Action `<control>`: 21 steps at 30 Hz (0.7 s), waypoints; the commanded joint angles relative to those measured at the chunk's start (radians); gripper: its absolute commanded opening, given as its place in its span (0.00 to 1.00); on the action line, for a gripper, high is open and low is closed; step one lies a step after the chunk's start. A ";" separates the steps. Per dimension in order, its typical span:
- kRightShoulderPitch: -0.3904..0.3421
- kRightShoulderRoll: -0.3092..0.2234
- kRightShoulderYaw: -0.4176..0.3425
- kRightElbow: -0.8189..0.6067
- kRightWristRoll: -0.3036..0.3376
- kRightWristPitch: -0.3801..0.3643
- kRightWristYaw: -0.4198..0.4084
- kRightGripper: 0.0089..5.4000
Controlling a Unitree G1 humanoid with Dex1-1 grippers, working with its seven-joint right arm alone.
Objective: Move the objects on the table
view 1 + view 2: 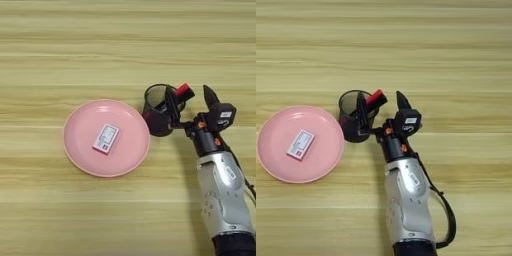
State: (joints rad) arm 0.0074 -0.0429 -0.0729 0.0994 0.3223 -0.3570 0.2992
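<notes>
The jaws of the right gripper (381,104) are spread wide, grasping nothing: one black finger stands in front of the black mesh cup (160,116) and the other just right of the red cap of the black marker (182,93), which leans out of the cup at the centre right of the left eye view. The silver forearm (407,200) rises from the bottom edge, with a small white label near the wrist that I cannot read. Left of the cup, touching it, a pink plate (80,145) carries a white-and-red card (106,138) with unreadable print, all on the wooden table (60,50).
</notes>
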 commanded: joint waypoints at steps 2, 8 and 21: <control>-0.054 -0.004 -0.002 -0.013 -0.012 0.001 0.007 1.00; -0.055 -0.001 -0.005 -0.005 -0.012 0.002 0.010 1.00; -0.056 0.000 -0.004 -0.004 -0.009 0.003 0.017 0.93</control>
State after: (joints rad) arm 0.0064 -0.0396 -0.0763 0.1320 0.3190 -0.3545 0.3144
